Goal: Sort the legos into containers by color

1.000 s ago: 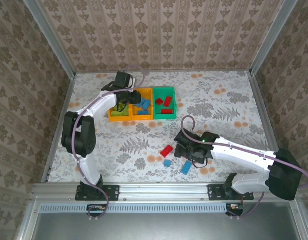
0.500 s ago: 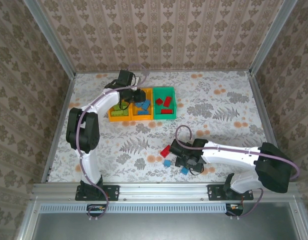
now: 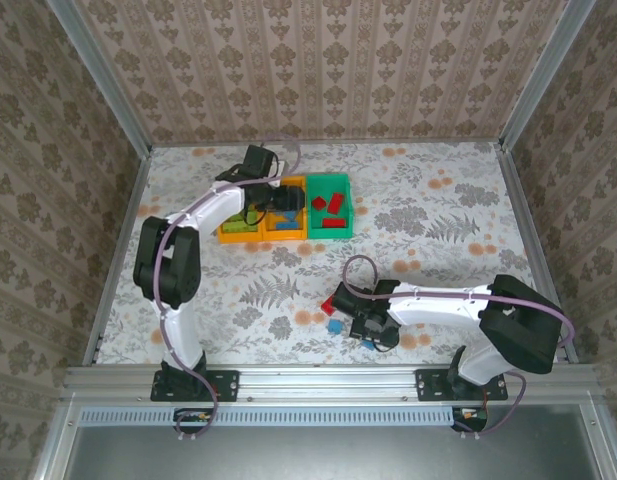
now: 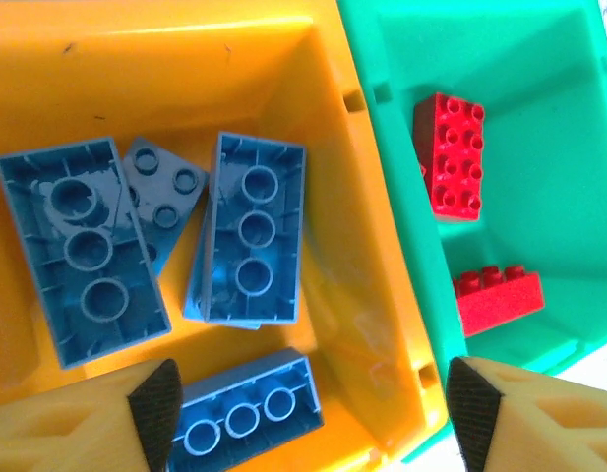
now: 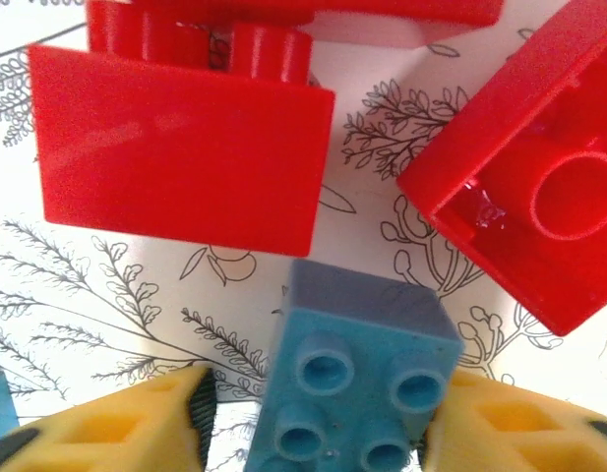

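On the flowered desk [image 3: 438, 200] the sorting looks well along. The middle orange bin [image 4: 185, 88] holds blue bricks [image 4: 246, 231], and the green bin [image 4: 519, 98] beside it holds sorted red bricks [image 4: 451, 152]. The left fingers [image 4: 315, 401] hang wide open and empty above the orange bin. The step in hand is picking up a small blue brick [image 5: 357, 359], which lies near the desk's front edge just beside two loose red bricks [image 5: 175, 157]. The right fingers [image 5: 318, 421] straddle it, partly open with a gap on one side, gripping nothing yet. Next they must shut squarely, lift, and carry it to the orange bin.
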Motion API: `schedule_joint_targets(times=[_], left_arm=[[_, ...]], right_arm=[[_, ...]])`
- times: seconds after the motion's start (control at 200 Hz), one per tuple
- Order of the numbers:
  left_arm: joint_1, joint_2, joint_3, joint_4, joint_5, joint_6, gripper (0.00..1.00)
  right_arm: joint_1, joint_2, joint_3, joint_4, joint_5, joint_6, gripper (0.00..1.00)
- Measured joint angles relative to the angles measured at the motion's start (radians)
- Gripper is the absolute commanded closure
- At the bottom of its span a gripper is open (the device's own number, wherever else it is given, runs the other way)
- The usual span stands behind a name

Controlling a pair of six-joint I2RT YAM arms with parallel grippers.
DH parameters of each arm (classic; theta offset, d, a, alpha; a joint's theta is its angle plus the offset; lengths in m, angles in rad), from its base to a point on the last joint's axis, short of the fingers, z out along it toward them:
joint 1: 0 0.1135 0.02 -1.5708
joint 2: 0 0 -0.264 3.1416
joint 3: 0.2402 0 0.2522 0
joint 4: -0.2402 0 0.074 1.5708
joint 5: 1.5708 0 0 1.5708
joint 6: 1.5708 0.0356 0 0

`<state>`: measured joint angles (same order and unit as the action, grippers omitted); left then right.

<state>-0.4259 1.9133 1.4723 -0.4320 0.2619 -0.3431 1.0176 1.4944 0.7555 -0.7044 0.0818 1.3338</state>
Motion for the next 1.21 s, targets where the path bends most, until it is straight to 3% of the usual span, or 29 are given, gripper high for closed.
schedule_joint_targets(times=[0.055,0.195,0.365,0.59,0.91,1.205], left_arm=[[-0.003,-0.028,-0.028,0.004,-0.012,-0.002,0.00],[-0.006,-0.137,-0.109,0.021,-0.043,0.002,0.00],[-0.006,-0.298,-0.228,0.055,-0.092,0.002,0.00],[-0.006,-0.457,-0.430,0.113,-0.145,-0.011,0.00],[-0.006,-0.586,-0.630,0.126,-0.196,-0.047,0.00],[-0.007,-0.660,-0.741,0.125,-0.214,-0.096,0.00]], right_arm=[[0.000,0.001,0.003,-0.003,0.000,0.003,0.64],[0.008,0.003,0.053,-0.015,0.002,-0.041,0.71],[-0.005,-0.026,0.205,-0.033,0.020,-0.153,0.71],[-0.170,-0.047,0.310,0.130,-0.021,-0.329,0.73],[-0.330,0.354,0.709,0.384,-0.218,-0.475,0.74],[-0.367,0.629,1.010,0.407,-0.299,-0.472,0.72]])
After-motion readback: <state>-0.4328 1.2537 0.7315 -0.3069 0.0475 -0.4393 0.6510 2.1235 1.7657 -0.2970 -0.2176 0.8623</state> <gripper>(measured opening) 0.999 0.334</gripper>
